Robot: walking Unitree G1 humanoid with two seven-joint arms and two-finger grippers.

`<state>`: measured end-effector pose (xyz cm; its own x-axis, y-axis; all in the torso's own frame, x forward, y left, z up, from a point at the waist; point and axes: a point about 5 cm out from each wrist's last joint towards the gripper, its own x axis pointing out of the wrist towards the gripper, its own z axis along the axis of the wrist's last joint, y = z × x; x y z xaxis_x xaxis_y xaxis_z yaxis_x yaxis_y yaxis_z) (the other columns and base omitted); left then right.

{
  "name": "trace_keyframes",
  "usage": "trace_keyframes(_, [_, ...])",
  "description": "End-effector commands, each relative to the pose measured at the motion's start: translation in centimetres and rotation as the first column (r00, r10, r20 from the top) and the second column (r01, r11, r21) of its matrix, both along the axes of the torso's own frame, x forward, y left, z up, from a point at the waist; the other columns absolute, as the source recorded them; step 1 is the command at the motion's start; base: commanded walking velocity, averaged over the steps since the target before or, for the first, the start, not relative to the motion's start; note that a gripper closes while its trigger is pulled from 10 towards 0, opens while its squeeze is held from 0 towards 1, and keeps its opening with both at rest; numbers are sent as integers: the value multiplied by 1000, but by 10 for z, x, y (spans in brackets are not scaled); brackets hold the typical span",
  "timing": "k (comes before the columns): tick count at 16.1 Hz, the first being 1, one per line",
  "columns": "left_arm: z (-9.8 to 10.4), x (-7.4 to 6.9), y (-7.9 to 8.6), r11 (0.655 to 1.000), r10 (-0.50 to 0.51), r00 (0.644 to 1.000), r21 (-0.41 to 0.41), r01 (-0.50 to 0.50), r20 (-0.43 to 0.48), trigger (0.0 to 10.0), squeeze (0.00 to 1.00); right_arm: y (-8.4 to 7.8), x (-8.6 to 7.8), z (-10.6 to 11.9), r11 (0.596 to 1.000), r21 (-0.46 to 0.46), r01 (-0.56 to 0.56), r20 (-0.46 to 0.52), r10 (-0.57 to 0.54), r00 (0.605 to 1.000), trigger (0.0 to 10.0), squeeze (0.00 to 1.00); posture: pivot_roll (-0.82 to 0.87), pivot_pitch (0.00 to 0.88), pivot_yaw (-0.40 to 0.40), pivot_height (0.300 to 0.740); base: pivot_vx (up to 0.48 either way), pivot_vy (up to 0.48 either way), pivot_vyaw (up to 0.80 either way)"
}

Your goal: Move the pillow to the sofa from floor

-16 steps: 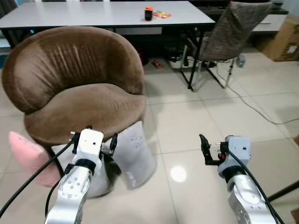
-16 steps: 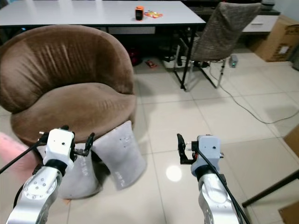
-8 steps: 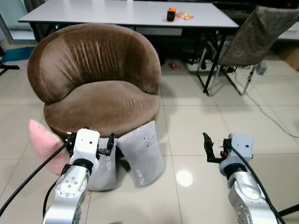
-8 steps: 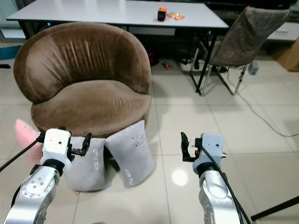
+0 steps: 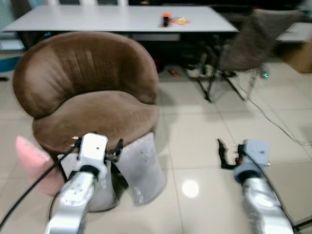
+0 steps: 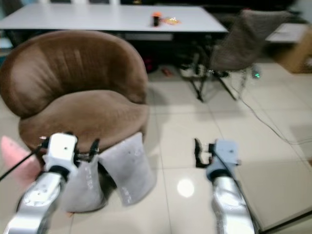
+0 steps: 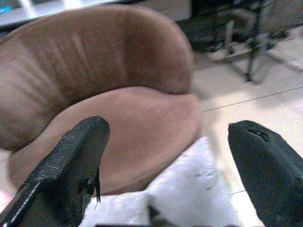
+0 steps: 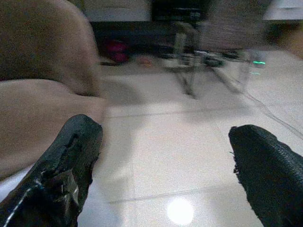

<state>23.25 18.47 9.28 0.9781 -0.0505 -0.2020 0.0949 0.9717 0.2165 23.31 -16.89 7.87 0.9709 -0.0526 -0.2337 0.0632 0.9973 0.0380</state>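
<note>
A grey pillow (image 5: 144,168) stands on the tiled floor, leaning on the front of the round brown sofa chair (image 5: 92,114). A second grey pillow (image 6: 85,187) stands beside it, partly hidden by my left arm. My left gripper (image 5: 97,144) is held above and just before these pillows, open and holding nothing; in the left wrist view the grey pillow (image 7: 194,189) lies below the wide-spread fingers (image 7: 83,151). My right gripper (image 5: 242,152) hangs open over bare tiles to the right of the pillows, with the sofa's edge (image 8: 42,118) seen past it.
A pink cushion (image 5: 31,163) lies on the floor at the sofa's left. Behind the sofa stands a long white table (image 5: 117,19) with an orange object on it. A fabric-covered chair (image 5: 248,46) and a cable (image 5: 280,124) are at the right.
The whole picture has shifted and gone blurred, so the camera has moved. Both arms have moved a little, staying at the same height, with open grippers, and the pillows have not moved.
</note>
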Motion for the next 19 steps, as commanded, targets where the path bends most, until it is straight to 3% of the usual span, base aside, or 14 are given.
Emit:
trace_keyframes(1, [2,2,-8,1000,-23,1000,-20,23,3,10000,35,-12,-2,1,999,-39,26,-4,-27,1000,10000,0,-54,0,-30,740,364,0,0])
trace_keyframes(11, [1,1,-8,999,-26,1000,-26,26,-5,10000,20,-6,-1,1,999,-38,-33,0,33,999,10000,0,-49,0,-31,740,365,-120,720])
trace_keyframes(19, [2,0,-6,999,-29,1000,-21,29,-12,10000,8,-6,-1,0,1000,-18,-16,-3,16,1000,10000,0,-49,0,-26,740,365,-90,0])
